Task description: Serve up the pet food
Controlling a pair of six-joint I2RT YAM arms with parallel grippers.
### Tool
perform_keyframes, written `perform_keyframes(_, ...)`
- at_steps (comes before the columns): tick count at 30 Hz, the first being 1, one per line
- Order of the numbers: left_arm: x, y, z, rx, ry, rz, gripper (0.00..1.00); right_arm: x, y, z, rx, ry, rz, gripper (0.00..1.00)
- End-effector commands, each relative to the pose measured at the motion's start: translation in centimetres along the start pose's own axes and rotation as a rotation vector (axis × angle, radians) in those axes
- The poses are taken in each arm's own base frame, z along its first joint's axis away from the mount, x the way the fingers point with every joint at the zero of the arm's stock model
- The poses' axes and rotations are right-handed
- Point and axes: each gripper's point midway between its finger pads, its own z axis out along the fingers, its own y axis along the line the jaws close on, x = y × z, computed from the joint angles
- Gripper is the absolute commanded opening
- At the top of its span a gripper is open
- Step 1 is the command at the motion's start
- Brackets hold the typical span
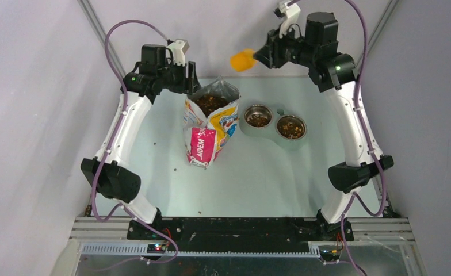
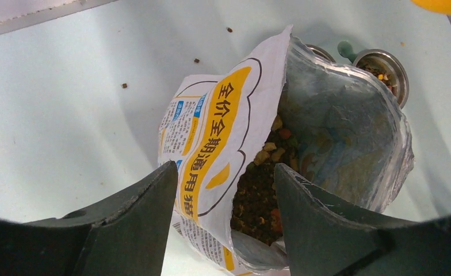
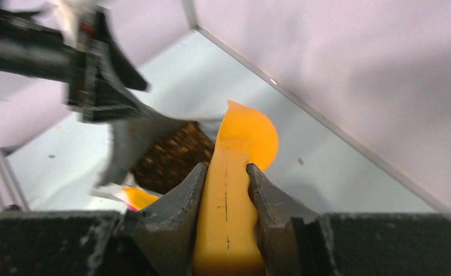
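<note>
The pet food point(image 1: 210, 103) is dark-brown kibble filling the open cat-print bag point(image 1: 207, 135), which stands mid-table. More pet food lies in both steel bowls point(image 1: 275, 122). My left gripper point(image 1: 191, 77) hovers at the bag's back-left rim. In its wrist view it point(image 2: 226, 167) is open, with the bag's wall point(image 2: 211, 138) and kibble point(image 2: 258, 195) showing between the fingers point(image 2: 148, 213), untouched. High above the table, right of the bag, my right gripper point(image 1: 263, 57) is shut on the handle of the yellow scoop point(image 1: 242, 60). The wrist view shows that grip point(image 3: 226, 167) and the scoop's head point(image 3: 249, 135) beside the bag's kibble point(image 3: 171, 155).
The double bowl stand point(image 1: 271, 109) sits just right of the bag. Stray pellets point(image 2: 123, 85) dot the pale table point(image 1: 258, 178). Grey walls point(image 1: 33, 86) close in on both sides and the back.
</note>
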Motion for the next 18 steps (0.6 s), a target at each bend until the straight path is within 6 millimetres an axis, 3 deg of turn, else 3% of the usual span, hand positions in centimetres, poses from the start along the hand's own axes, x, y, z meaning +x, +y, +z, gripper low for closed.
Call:
perform_keyframes(1,-2.0,-0.8,-2.3,0.004,-0.079,0.018,0.69,-3.0,5.4,2.6,-0.197,-0.096,0.015,0.00)
perform_keyframes(4,-2.5,-0.2,-3.5,-0.035,-0.107,0.043,0.70,-2.2,8.5,4.0,-0.300,-0.071,0.013,0.00)
perform_keyframes(7,-3.1,1.2,-5.3,-0.106,-0.152,0.043,0.71,0.1,10.3,5.7,-0.337,-0.007,-0.008,0.00)
perform_keyframes(10,-3.2,4.1,-7.0,-0.281,-0.192,0.013,0.76,2.3,11.0,6.6,-0.333,0.055,-0.040,0.00)
perform_keyframes(13,-3.1,5.7,-8.4,-0.356,-0.211,0.002,0.77,3.6,11.6,6.6,-0.337,0.089,-0.071,0.00)
perform_keyframes(18,-2.4,6.7,-8.7,-0.368,-0.213,-0.028,0.76,4.8,11.8,6.2,-0.350,0.128,-0.079,0.00)
